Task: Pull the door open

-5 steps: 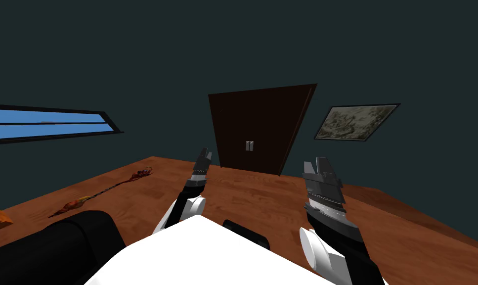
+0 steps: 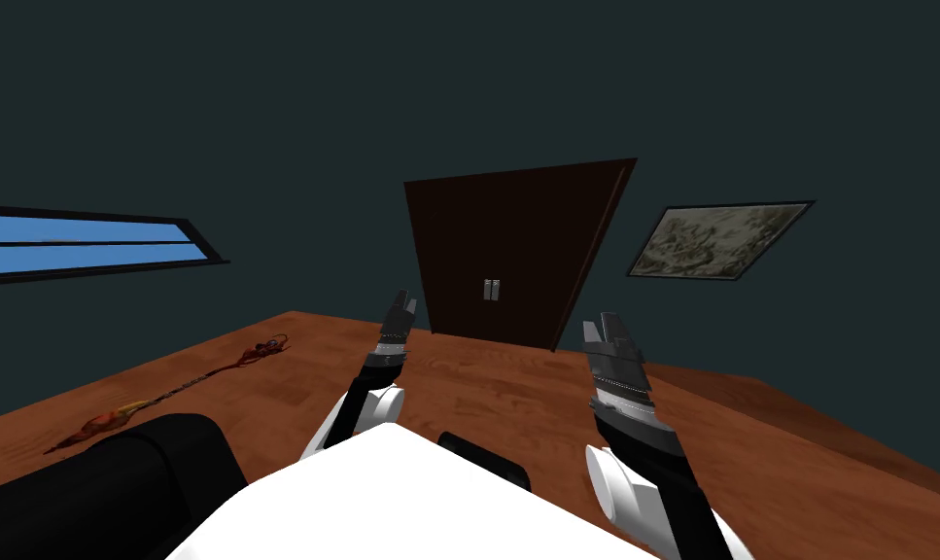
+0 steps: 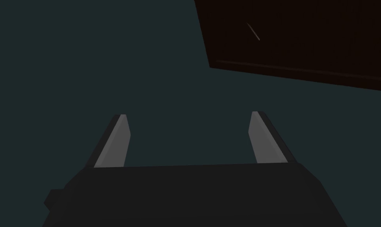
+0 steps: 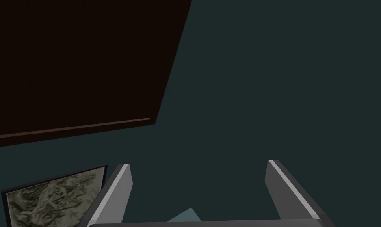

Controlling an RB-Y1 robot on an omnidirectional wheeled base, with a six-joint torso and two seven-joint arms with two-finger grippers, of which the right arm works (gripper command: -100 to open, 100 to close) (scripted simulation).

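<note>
A dark brown door stands shut in the dark teal wall ahead, with a pair of small grey handles near its lower middle. Both arms are raised over the wooden floor, well short of the door. My left gripper points at the door's left edge, and in the left wrist view it is open on nothing, with a corner of the door beyond. My right gripper is level with the door's right edge. The right wrist view shows it open and empty, with the door beyond.
A framed picture hangs on the wall right of the door and a blue window is on the left. A thin red and orange thing lies on the brown wooden floor. A black rounded object sits at my near left.
I have moved slightly toward the door: it looks a little larger, and the window and picture have slid outward. My right gripper has shifted a little to the left.
</note>
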